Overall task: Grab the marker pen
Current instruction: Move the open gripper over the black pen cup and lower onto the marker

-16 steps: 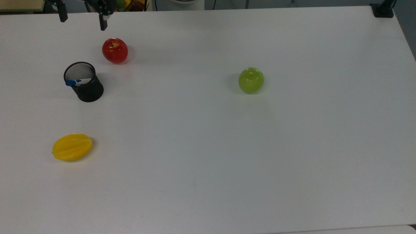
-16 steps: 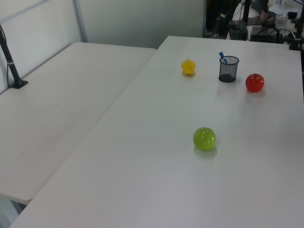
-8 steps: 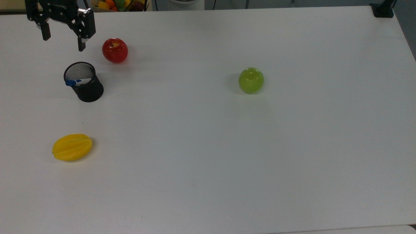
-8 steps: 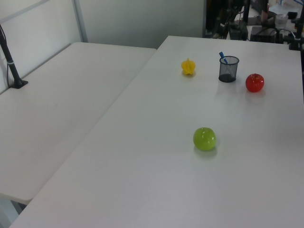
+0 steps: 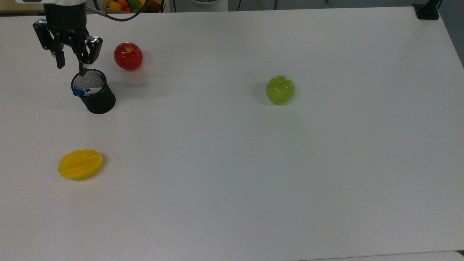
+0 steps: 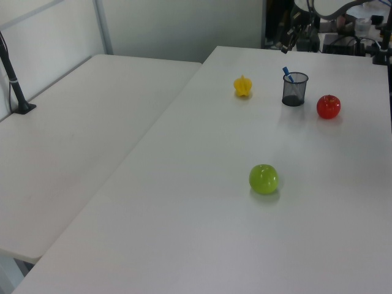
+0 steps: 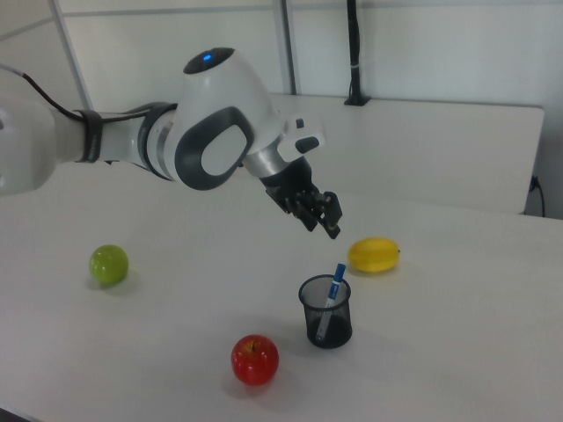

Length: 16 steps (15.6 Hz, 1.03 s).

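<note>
In the top view, the gripper (image 5: 71, 68) is seen with fingers spread apart, empty, above the far rim of the black mesh cup (image 5: 95, 95); the marker pen (image 5: 86, 91) is leaned inside it. In the left view, the marker pen (image 6: 287, 75) is seen poking from the cup (image 6: 294, 89). In the right view, the gripper (image 7: 322, 217) is seen above the cup (image 7: 326, 311), apart from the marker pen (image 7: 332, 299), on the white counter (image 7: 440, 308).

We see an evenly lit scene under soft overhead light. The white desk (image 5: 253, 174) shows faint, diffuse shadows beside the green apple (image 5: 280, 89) and the mesh cup (image 5: 95, 95). A small highlight glints on the red apple (image 5: 128, 56). The top view looks slightly grainy and cool-toned.
</note>
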{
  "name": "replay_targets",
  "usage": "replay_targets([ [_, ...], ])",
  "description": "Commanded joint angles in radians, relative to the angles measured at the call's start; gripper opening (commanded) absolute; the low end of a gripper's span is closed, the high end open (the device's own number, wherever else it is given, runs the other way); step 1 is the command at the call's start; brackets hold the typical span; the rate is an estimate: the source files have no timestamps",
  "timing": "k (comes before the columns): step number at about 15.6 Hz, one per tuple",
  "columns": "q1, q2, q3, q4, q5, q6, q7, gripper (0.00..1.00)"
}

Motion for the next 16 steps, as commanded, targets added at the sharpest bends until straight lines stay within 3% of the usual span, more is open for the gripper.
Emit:
replay_targets([
  [1,-0.013,0.038,-0.003,-0.028,-0.02,0.068,-0.009,0.5],
  [8,-0.027,0.086,-0.003,-0.031,-0.08,0.104,-0.009,0.47],
  [16,-0.029,0.12,-0.003,-0.071,-0.087,0.187,-0.011,0.47],
])
